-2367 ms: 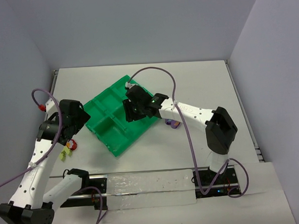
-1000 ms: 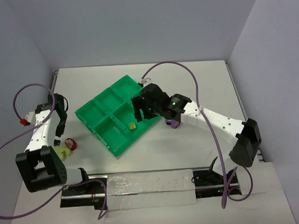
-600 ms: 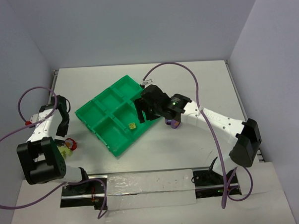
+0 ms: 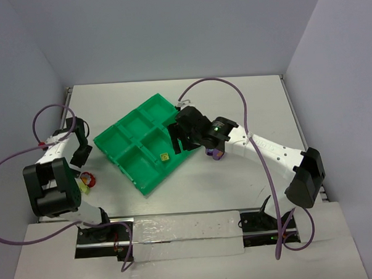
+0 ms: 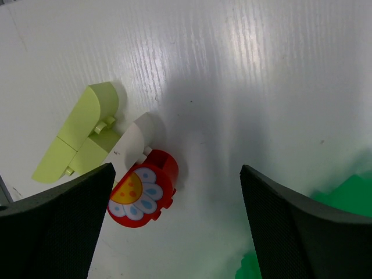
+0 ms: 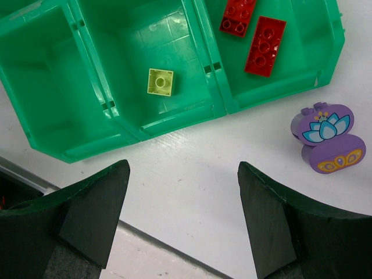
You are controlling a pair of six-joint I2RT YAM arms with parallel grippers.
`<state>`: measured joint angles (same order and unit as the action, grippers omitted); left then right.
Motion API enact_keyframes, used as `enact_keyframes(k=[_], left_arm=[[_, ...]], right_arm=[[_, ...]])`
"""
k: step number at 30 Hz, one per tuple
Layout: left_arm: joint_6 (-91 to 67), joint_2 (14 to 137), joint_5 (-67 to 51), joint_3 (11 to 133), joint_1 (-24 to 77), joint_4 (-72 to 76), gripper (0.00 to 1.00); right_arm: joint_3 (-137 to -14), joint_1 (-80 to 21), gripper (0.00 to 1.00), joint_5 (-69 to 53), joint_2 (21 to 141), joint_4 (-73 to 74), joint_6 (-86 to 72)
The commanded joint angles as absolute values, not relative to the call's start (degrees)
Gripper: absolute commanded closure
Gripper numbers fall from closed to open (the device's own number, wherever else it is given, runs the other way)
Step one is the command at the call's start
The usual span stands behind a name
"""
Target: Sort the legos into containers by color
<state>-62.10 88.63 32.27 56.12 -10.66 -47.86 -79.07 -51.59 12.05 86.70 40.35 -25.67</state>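
Left gripper (image 5: 177, 174), spread wide, hangs over the red round plastic flower-print brick (image 5: 142, 189), which touches pale yellow-green curved bricks (image 5: 81, 139) on the white surface (image 5: 261, 70). Closing here could catch both colours. Farther off, the right gripper (image 6: 183, 168), spread and empty, hovers above the bright green plastic tray (image 6: 174, 119), with the purple printed bricks (image 6: 325, 139) just outside it.

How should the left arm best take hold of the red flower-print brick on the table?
Come straight down on the red flower brick and pinch its curved red sides, jaws closing across the printed face. The white piece sits against one edge, with the yellow-green pieces beside it, so closing along that line would likely catch them.
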Motion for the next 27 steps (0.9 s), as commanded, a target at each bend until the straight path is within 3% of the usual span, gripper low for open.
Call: enact_keyframes(k=[1,6,11,27], left_arm=[[-58.9,82.38,31.37,56.07,-11.16,-45.87,0.02],[-62.19,74.06,30.76,52.94,-11.25,-44.91,0.01],[-75.12,69.48,33.66,50.02,-11.16,-49.39,0.01],[-101.17,73.76,32.48,50.07,-10.46,-57.22,0.05]], right_arm=[[-80.26,-51.28,0.17,13.94,86.82,41.01,-25.58],[-79.63,-51.33,0.17,13.13,87.47,40.23,-25.77],[-79.37,-51.33,0.17,12.13,87.36,39.64,-25.6],[-83.27,-50.63,0.17,12.5,91.45,45.46,-24.24]])
